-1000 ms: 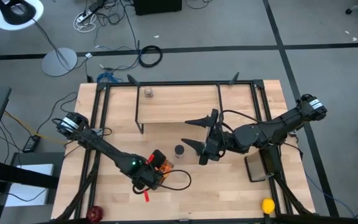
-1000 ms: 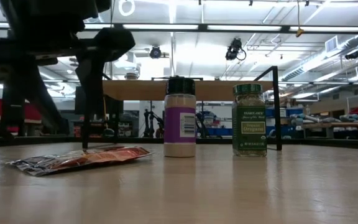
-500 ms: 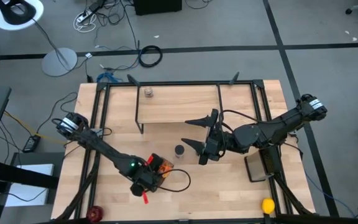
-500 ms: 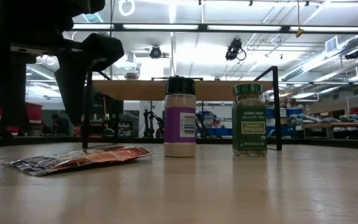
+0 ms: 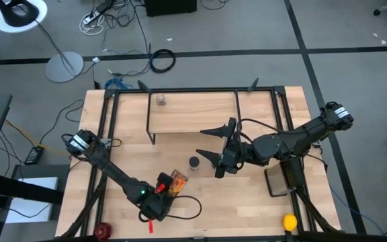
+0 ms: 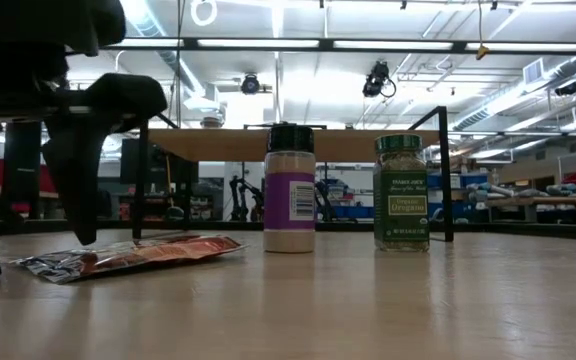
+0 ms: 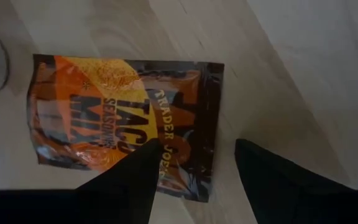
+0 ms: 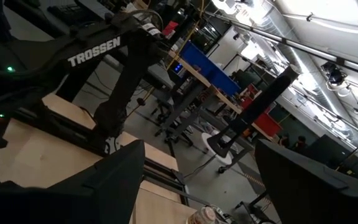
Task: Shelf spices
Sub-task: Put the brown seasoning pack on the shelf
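Left gripper [image 7: 191,165] jaws spread over flat orange-brown seasoning packet [image 7: 120,124] on wooden surface [image 5: 247,202], positioned for pinch; right gripper [image 5: 215,149] jaws spread, waiting beside dark-lidded purple-labelled jar [image 6: 290,188]

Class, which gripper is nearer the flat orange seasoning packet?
Left. The left gripper hovers right over the flat orange seasoning packet, jaws open; the right gripper waits farther off, beyond the jars.

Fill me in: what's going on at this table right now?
A two-armed robot is shelving spices. The left gripper hangs open over the taco seasoning packet, which lies flat on the table, not gripped. The right gripper waits open at mid-table beside the purple-labelled jar. The green-lidded jar stands on the table too. Only a small jar sits on the shelf.
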`<action>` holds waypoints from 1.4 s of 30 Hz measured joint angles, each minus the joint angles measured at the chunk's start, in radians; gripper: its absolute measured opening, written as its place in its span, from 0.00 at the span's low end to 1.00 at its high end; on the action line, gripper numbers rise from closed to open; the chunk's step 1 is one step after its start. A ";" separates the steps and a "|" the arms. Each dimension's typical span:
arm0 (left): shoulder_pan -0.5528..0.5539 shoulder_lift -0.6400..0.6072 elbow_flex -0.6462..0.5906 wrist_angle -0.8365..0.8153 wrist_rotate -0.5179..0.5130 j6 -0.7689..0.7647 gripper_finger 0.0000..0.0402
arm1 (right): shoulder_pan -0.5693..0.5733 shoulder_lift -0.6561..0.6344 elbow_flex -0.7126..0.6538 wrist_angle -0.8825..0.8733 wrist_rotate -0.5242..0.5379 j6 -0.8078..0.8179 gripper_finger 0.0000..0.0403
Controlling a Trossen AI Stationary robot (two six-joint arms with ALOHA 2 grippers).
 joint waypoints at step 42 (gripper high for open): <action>0.053 0.017 -0.062 0.106 -0.116 0.000 0.01 | 0.006 0.000 0.000 0.022 -0.002 0.010 0.76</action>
